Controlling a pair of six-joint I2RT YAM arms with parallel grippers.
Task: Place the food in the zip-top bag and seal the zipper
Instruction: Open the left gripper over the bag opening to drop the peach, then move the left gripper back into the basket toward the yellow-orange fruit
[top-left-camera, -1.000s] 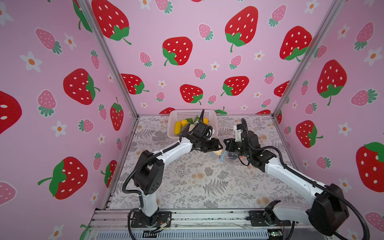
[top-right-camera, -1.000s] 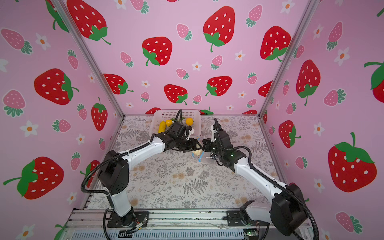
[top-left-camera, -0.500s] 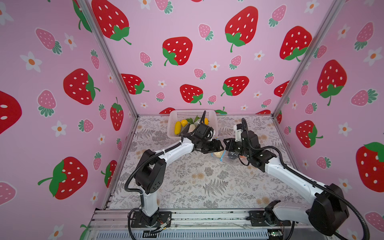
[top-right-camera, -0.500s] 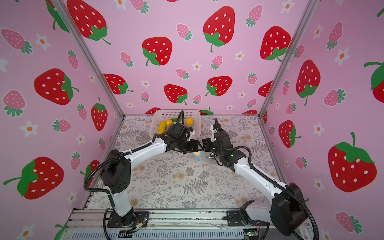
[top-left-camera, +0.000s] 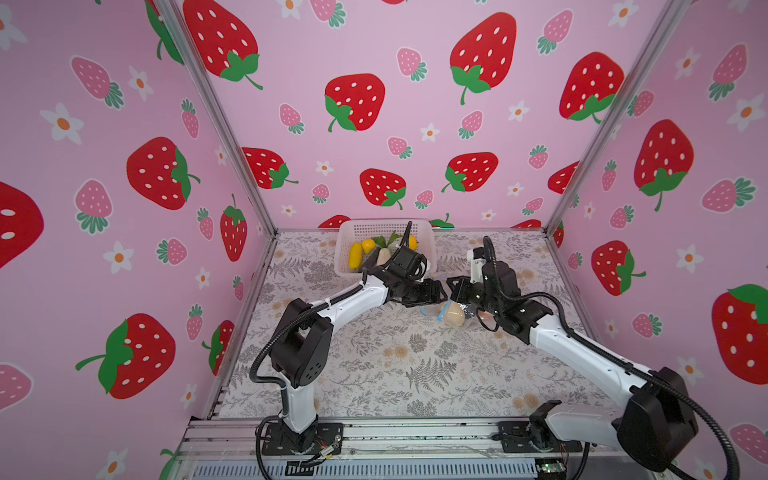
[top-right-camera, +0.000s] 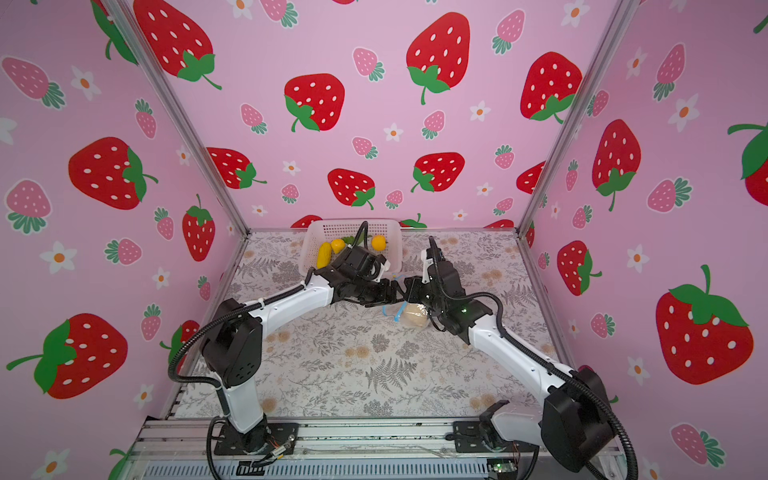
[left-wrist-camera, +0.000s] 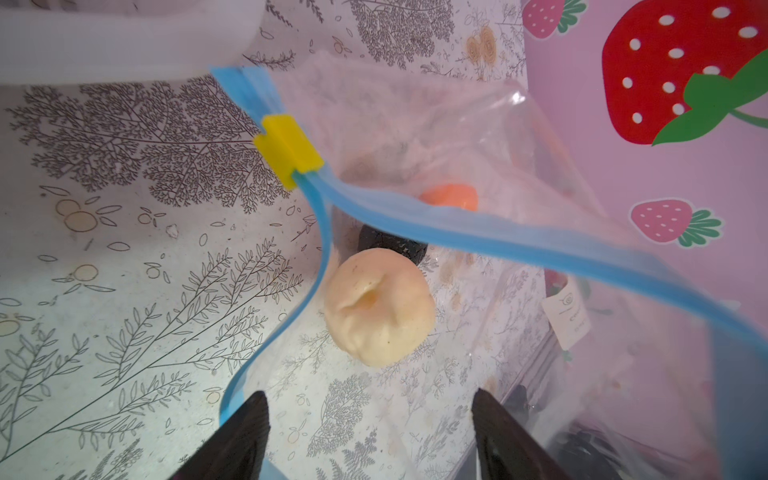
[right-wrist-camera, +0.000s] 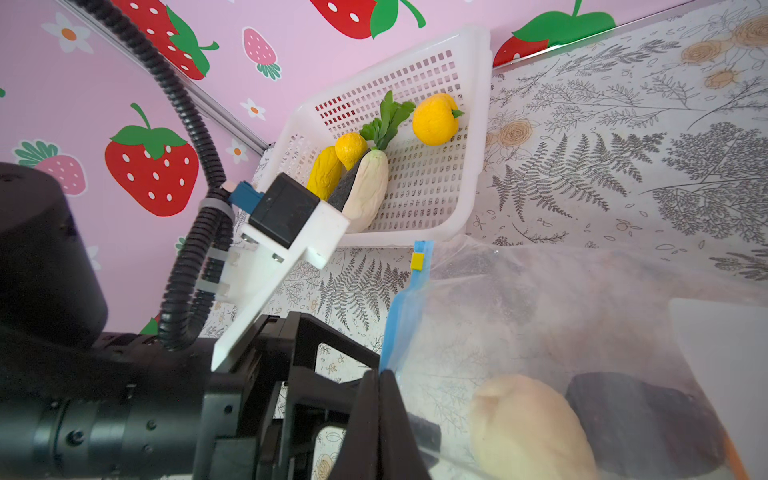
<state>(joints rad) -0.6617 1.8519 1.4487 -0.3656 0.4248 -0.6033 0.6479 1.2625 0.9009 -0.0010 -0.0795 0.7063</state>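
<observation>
Your L gripper (left-wrist-camera: 370, 432) is wide open, empty, at the zip-top bag (top-left-camera: 436, 311) mouth, just right of ctr in both top views. R gripper (right-wrist-camera: 380, 376) pinches the blue zipper (right-wrist-camera: 402, 316). Inside: beige ball (left-wrist-camera: 378, 307), dark piece (left-wrist-camera: 392, 246), orange (left-wrist-camera: 451, 197). In basket (top-left-camera: 376, 227) above: radish (right-wrist-camera: 370, 187), corn (right-wrist-camera: 324, 172).

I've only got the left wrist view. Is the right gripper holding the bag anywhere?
Observer: Yes. In the right wrist view the right gripper is shut on the zipper edge.
Operator: What food is in the basket?
Observer: The basket holds a radish, a corn, a small yellow fruit, a bigger orange-yellow fruit and a dark piece.
</observation>
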